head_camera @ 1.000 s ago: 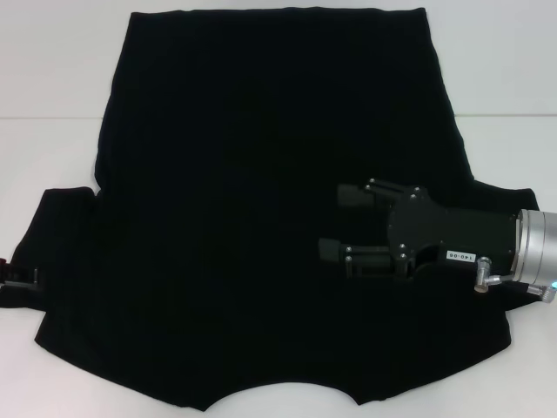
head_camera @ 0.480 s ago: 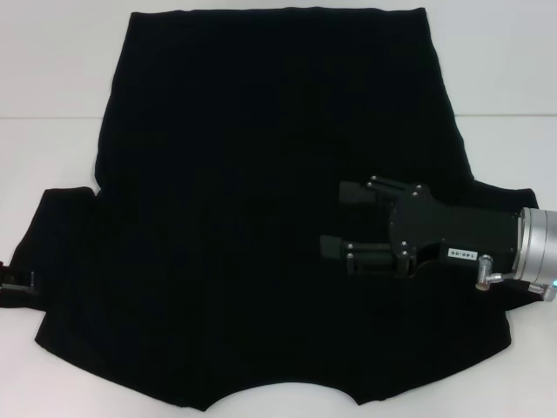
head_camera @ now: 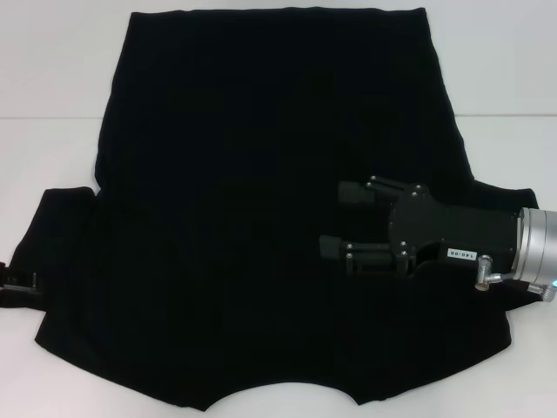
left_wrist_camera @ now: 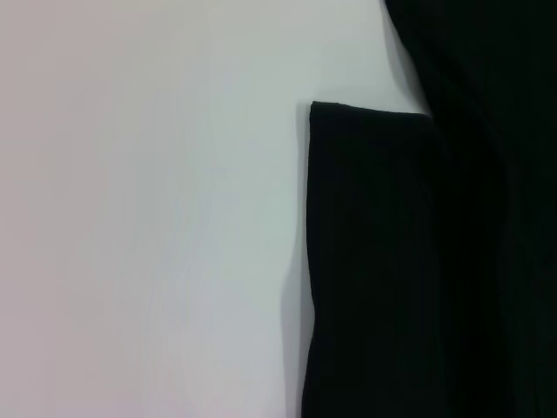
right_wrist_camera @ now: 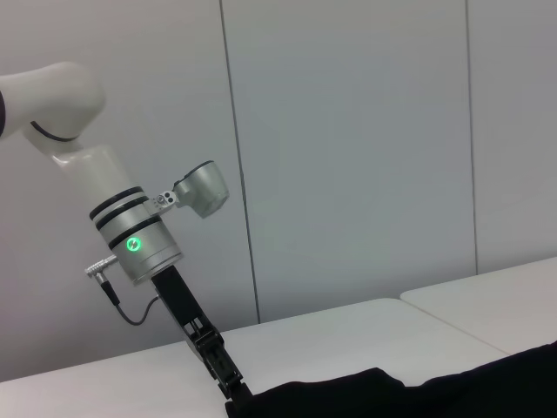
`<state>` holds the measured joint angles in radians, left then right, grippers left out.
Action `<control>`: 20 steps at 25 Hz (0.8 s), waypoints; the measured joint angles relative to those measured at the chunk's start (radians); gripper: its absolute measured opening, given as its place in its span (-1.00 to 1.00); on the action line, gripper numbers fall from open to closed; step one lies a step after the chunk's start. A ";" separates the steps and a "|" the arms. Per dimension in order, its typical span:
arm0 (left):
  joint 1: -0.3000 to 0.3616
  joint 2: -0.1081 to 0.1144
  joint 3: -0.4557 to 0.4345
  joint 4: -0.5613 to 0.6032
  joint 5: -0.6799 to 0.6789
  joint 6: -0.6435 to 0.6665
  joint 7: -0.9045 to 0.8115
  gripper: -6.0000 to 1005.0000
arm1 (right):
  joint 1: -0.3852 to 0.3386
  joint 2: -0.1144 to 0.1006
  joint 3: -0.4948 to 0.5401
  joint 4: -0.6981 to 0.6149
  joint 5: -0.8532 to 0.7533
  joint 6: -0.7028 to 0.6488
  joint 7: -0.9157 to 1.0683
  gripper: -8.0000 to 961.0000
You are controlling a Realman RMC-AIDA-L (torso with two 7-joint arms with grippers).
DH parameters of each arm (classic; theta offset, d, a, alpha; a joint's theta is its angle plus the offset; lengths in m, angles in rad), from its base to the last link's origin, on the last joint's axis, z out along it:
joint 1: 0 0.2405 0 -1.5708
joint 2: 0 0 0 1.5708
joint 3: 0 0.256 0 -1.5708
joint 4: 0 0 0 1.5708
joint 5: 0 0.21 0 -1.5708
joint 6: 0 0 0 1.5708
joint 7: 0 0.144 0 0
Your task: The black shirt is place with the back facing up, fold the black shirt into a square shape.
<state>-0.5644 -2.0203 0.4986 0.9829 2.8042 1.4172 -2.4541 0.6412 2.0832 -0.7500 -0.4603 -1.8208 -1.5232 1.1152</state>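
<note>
The black shirt point(head_camera: 261, 200) lies flat, filling the frame. The right tool point(head_camera: 335, 222), fingers spread, hovers right of center. The left tool point(head_camera: 16, 283) meets the left sleeve edge; grip unclear.

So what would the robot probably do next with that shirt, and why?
Probably close the left gripper on the sleeve edge: it sits low at the black shirt, which lies flat and unfolded, while the right gripper hovers open over the fabric.

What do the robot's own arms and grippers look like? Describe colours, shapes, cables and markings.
The right gripper is black with jointed fingers, a small white label, and a silver cylindrical wrist. The left gripper is slim and black, below a white-and-silver wrist with black bands, green light and grey cable.
</note>
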 joint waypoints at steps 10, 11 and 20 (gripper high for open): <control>0.003 -0.001 0.000 0.000 0.000 0.000 0.002 0.75 | 0.000 0.000 0.000 0.000 0.000 0.000 0.000 0.91; 0.004 -0.001 0.000 0.000 0.000 0.000 0.002 0.75 | 0.000 0.000 0.000 0.000 0.000 0.000 0.000 0.91; 0.006 -0.005 0.009 -0.001 0.000 -0.001 0.005 0.75 | 0.000 0.000 0.000 0.000 0.000 0.000 0.000 0.91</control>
<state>-0.5585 -2.0251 0.5077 0.9821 2.8041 1.4157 -2.4494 0.6411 2.0832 -0.7501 -0.4602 -1.8208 -1.5232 1.1152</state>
